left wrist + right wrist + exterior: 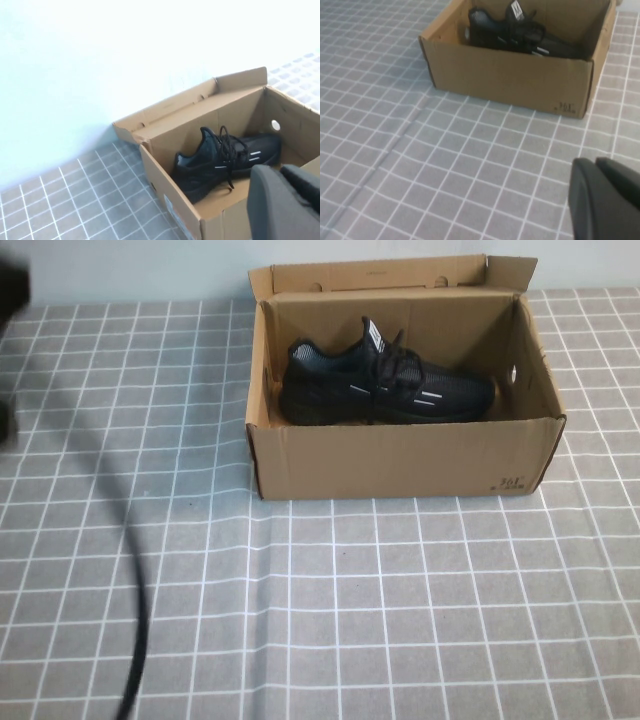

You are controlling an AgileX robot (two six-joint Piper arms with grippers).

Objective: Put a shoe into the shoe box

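Nearest the high camera lies the tabletop [380, 620], covered in a grey cloth with a white grid, and a black cable [135, 610] curves over it at the near left. Farther back, toward the right of centre, stands the box [400, 465], brown cardboard, its top open and its lid flap [390, 275] standing up along the far side against the pale wall. Small dark print sits on the right end of its near wall, and a round hole shows in its right wall. The shoe [385, 385] rests inside the box on its sole, heel to the left and toe to the right, close to the far wall, its striped tongue tab upright and white dashes along its side. The left end effector [287, 205] shows in its own wrist view as a dark blurred shape, clenched and grasping nothing, raised off the left of the box and looking down into it at the shoe. The right end effector [605, 197] shows only in its wrist view, clenched and empty, above the cloth on the near side of the box and well apart from it.
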